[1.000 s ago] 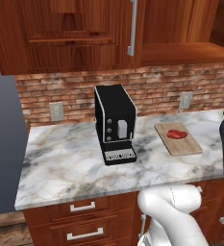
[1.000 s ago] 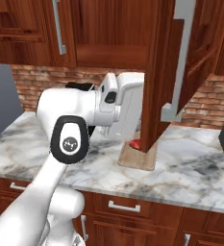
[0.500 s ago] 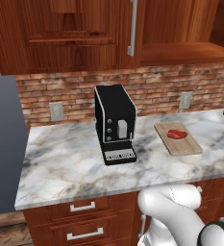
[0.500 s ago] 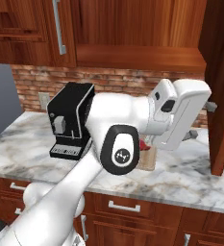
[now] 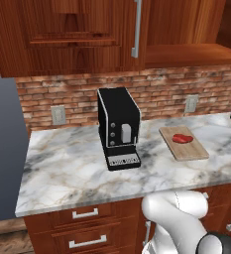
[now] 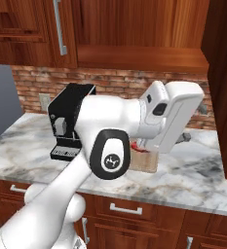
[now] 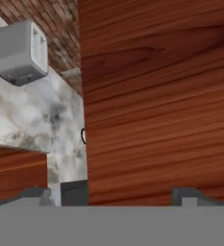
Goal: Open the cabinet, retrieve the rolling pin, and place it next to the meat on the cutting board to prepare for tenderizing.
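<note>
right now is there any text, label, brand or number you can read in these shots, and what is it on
No readable words or numbers anywhere.
Arm joint cap: a small white logo mark, not legible as letters.
Coffee machine: a pale strip on the base front, too blurred to read.
Toaster: no marking visible.

Glossy wooden cabinet (image 5: pixel 77 39), veined marble counter (image 5: pixel 77 173).

Home kitchen. Marble counter (image 5: pixel 77 173) along red brick backsplash (image 5: pixel 77 96), reddish-brown wall cabinet (image 5: pixel 67 34) above, drawer units (image 5: pixel 87 228) below. Black coffee machine (image 5: pixel 118 127) at centre, cutting board (image 5: pixel 189 149) with meat (image 5: pixel 182 138) to right, grey toaster (image 7: pixel 21 52) farther right.
</note>
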Robot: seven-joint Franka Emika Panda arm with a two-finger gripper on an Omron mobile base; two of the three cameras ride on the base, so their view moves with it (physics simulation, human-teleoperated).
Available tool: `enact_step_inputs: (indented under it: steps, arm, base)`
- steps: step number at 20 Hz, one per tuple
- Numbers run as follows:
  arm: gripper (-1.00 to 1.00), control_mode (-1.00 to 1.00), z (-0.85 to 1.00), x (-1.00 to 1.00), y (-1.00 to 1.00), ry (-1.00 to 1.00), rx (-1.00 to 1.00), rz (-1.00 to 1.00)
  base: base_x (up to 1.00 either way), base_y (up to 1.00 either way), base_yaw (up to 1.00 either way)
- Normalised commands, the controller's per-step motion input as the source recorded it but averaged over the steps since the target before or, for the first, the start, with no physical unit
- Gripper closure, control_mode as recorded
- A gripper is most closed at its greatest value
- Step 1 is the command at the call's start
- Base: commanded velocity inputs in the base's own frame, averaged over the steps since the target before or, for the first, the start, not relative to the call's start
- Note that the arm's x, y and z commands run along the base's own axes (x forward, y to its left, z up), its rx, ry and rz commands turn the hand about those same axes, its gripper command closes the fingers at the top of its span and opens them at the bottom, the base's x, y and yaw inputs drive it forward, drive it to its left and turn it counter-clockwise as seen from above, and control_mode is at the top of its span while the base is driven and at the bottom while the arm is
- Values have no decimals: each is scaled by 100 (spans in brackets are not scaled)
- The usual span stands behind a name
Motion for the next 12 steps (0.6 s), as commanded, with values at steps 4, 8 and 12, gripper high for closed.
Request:
enact_step_inputs:
  steps: [4, 8, 12]
  arm:
    - [-100, -100, -6, 0, 97, -9, 0, 1]
    - [-100, -100, -3, 0, 100, -16, 0, 4]
    - [-100, -100, 0, 0, 100, -21, 2, 7]
  base:
    - [0, 0, 0]
    - [0, 0, 0]
    - [0, 0, 0]
